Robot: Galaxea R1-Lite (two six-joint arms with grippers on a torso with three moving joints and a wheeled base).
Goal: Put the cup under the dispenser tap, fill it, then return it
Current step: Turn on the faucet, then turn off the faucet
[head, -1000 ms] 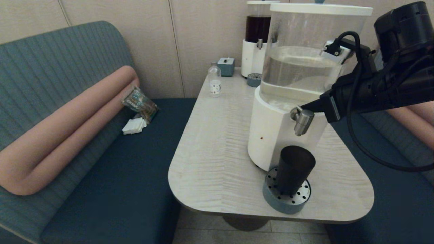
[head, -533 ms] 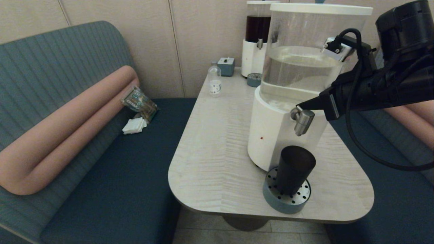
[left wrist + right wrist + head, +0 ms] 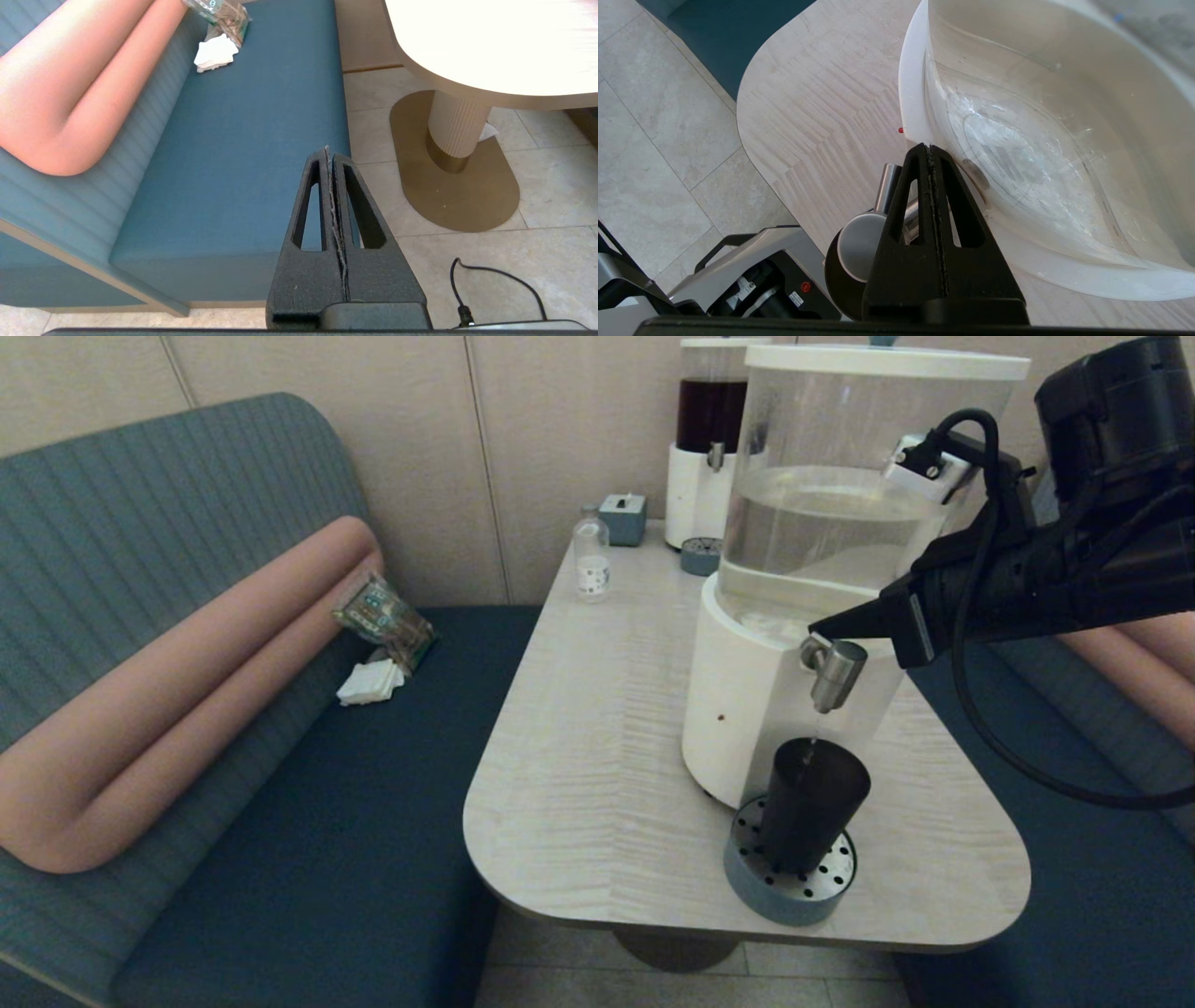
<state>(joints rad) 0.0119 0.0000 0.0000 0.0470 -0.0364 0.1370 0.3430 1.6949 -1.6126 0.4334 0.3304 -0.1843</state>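
Observation:
The black cup (image 3: 810, 803) stands upright on a round blue-grey drip tray (image 3: 786, 887), directly under the steel dispenser tap (image 3: 834, 670) of the large white-based dispenser (image 3: 747, 709). A thin stream of liquid (image 3: 814, 733) falls from the tap into the cup. My right gripper (image 3: 817, 627) is shut, empty, its tip pressed at the tap's top against the dispenser. In the right wrist view the gripper (image 3: 928, 148) lies over the tap (image 3: 857, 242), with the cup's dark rim (image 3: 833, 275) below. My left gripper (image 3: 328, 151) is parked, shut, over the bench edge.
At the table's far end stand a smaller dark-liquid dispenser (image 3: 709, 439), a clear bottle (image 3: 590, 560), a small blue box (image 3: 623, 518) and a small tray (image 3: 698, 556). A snack packet (image 3: 385, 616) and napkins (image 3: 370, 683) lie on the blue bench (image 3: 327, 803). The drip tray sits near the table's front edge.
A thin stream now runs from the tap into the cup, where none ran before. My right gripper has edged slightly higher at the tap's top. The cup has stayed put.

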